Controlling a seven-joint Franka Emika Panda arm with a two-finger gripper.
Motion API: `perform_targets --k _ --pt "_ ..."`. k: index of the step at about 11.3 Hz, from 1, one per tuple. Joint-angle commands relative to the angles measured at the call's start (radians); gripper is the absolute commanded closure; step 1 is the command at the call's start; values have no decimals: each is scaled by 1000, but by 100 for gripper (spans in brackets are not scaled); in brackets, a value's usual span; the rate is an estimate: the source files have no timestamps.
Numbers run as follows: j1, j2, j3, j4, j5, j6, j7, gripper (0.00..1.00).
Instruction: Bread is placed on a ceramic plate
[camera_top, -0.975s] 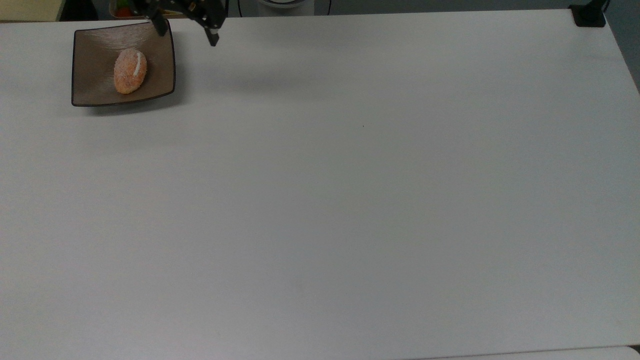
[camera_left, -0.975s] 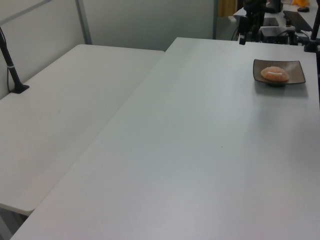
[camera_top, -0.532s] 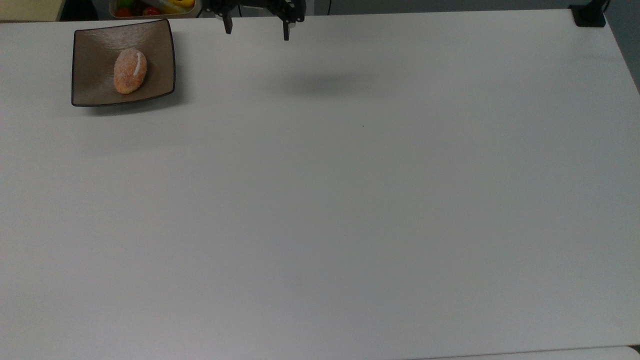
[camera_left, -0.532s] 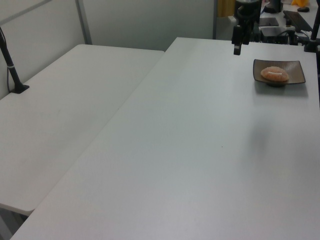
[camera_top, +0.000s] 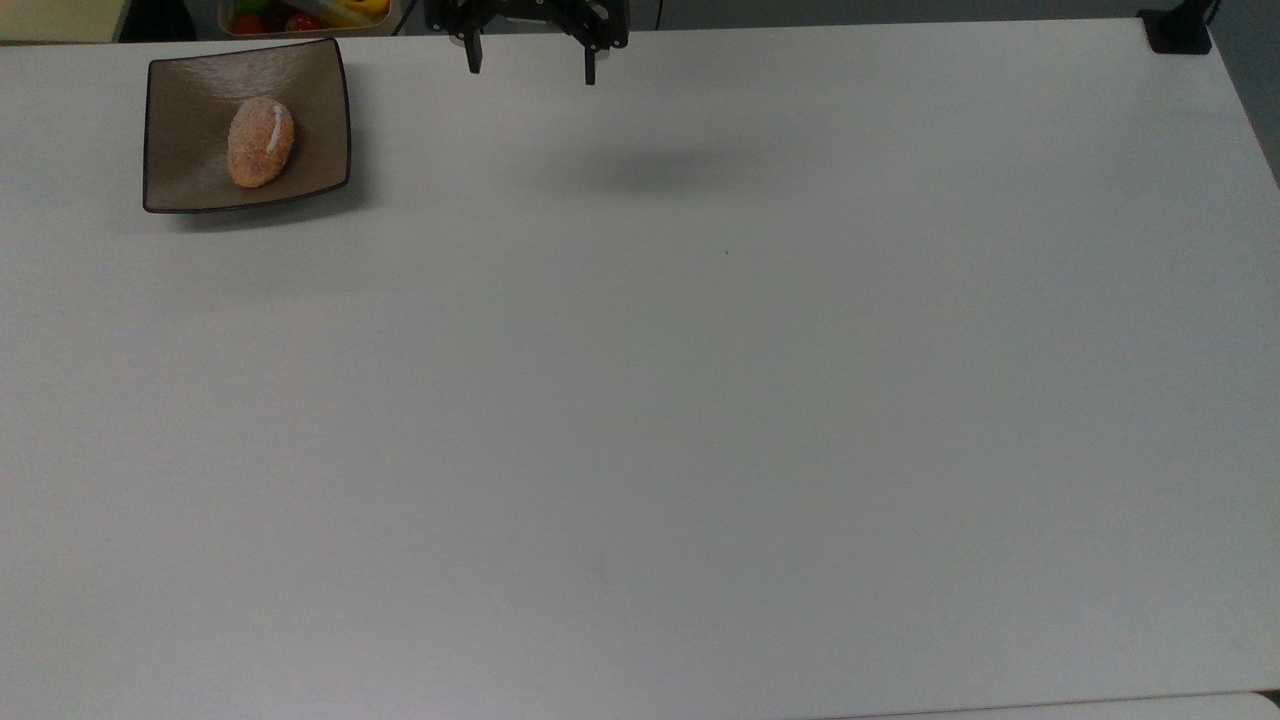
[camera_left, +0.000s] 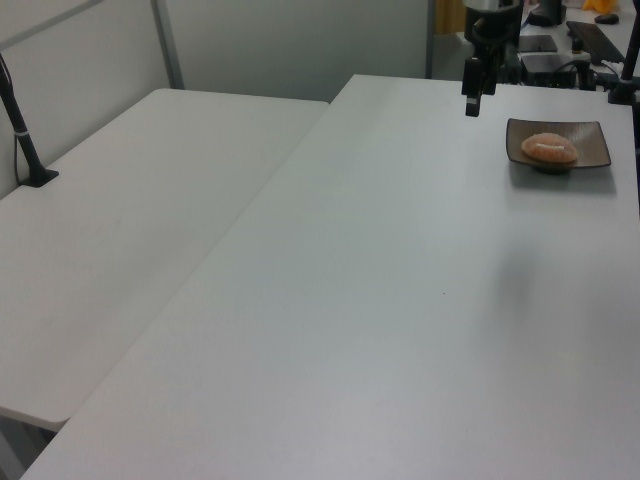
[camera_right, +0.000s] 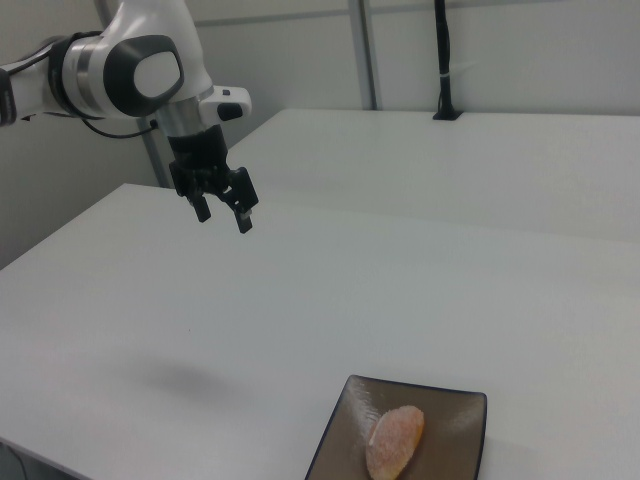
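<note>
Top view: the arm's upper body is cut off by the frame's top edge — just the gripper (camera_top: 531, 67) shows, its two dark fingers spread apart and holding nothing. Behind the ceramic plate (camera_top: 190, 170), past the table edge, a bin of coloured items (camera_top: 305, 14) is cropped; its contents are hard to make out.

The bread (camera_top: 261, 141) lies inside the ceramic plate, roughly at its middle, white stripe up. The gripper hangs in the air well apart from the plate, toward the top view's right, with a soft shadow on the table (camera_top: 700, 420) beneath it.

Left view: the gripper (camera_left: 472, 101) is seen edge-on, so its fingers overlap. It hangs toward the left view's left of the plate (camera_left: 590, 147); bread (camera_left: 549, 148) resting in the dish.

Right view: the plate (camera_right: 455, 415) is cut by the bottom edge, bread (camera_right: 395, 441) on it. The gripper (camera_right: 222, 214) hangs well above and beyond the plate, on the white arm (camera_right: 120, 75).

Surface — plain white tabletop, matte. A second white table (camera_left: 110, 230) adjoins it, with a black pole (camera_left: 22, 125) clamped there. Pale partition walls (camera_left: 290, 45) behind.
</note>
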Motion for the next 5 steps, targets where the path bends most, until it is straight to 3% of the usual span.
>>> perform_targets --k 1,5 --pt "0 -12 1 6 -6 -8 -49 0" --pt "1 -9 1 3 -4 -12 -51 0"
